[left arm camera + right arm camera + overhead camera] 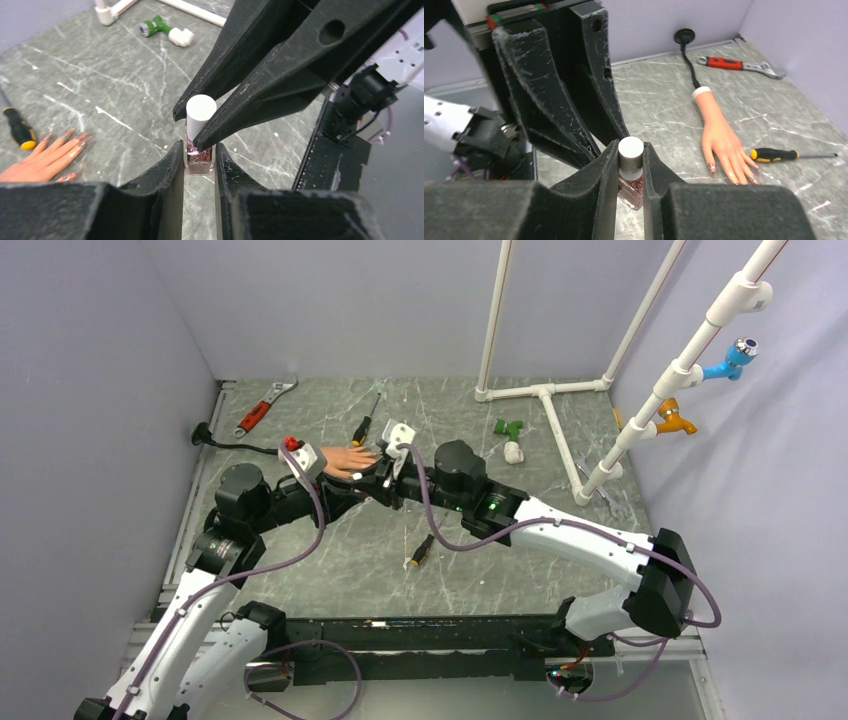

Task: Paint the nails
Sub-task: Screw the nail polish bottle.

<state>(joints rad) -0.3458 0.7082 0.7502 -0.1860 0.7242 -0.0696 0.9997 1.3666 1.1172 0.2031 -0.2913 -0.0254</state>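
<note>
Little of the painting itself can be judged as under way. The small glass polish bottle (199,162) of pink glittery lacquer is capped: its white cylindrical cap (630,148) has not yet been unscrewed, so no brush is exposed. The long nails (75,137) of the flesh-coloured rubber mannequin hand (723,135) are seen with a pinkish, speckled tint. This suggests that some lacquer may already be on them, though how many are covered, and how fully, cannot be told. What is left, as judged: the cap to be twisted off, the brush to be carried over, and each nail to be stroked.

The mannequin hand is laid palm down on the dark marbled tabletop (330,580), apart from the bottle. Its white wrist cuff is turned toward the left wall, and its fingertips are just beside the black-and-yellow handle of a screwdriver (774,154). A red-handled adjustable wrench (734,63) is lying farther back.

Both arms are reached forward and folded inward, so that the wrists are set facing each other over the left-centre of the tabletop, near the mannequin hand. The left pincer (199,148) is clenched on the glass body of the bottle, which is held upright. The right pincer (630,146) is clenched on the cap from the opposite side, held nearly level. The bottle is lifted off the tabletop.
</note>
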